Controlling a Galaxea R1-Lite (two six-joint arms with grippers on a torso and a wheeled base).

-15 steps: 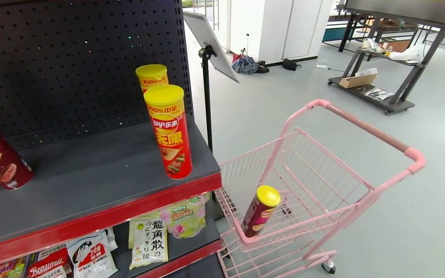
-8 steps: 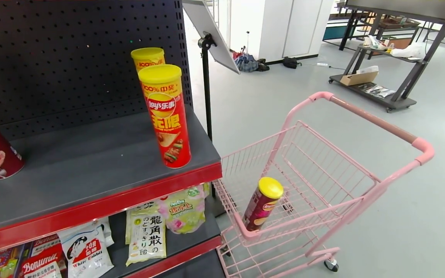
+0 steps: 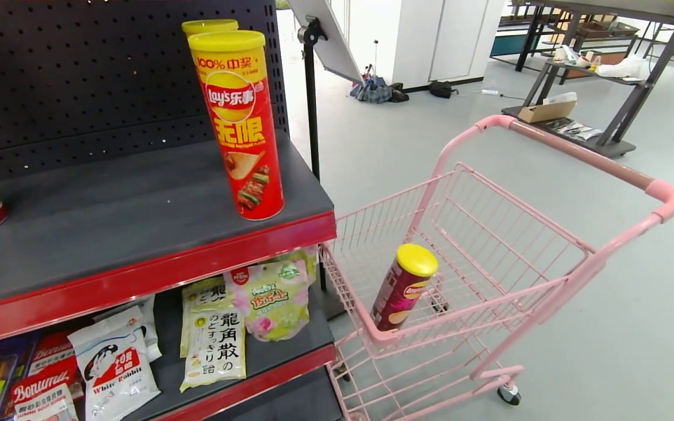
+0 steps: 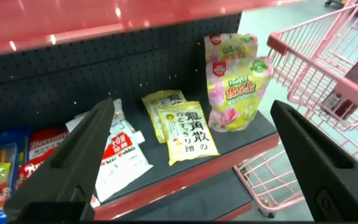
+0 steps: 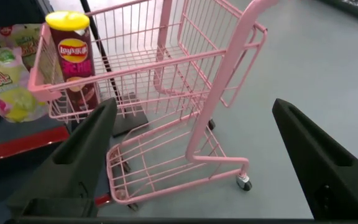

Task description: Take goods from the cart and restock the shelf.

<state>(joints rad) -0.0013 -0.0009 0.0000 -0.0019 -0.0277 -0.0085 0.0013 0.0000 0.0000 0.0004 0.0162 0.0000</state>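
Your left gripper and right gripper both gape wide, holding nothing. Maroon can leans in cart's near-left corner. Red can stands at shelf's right edge.

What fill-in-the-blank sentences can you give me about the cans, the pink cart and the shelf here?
1. The pink cart holds exactly ____ can, the maroon can.
2. The maroon can's lid is coloured ____.
3. The red can stands on the shelf directly ____ the snack bags.
4. The left tool and the right tool both stand ____.
Missing words: one; yellow; above; open.
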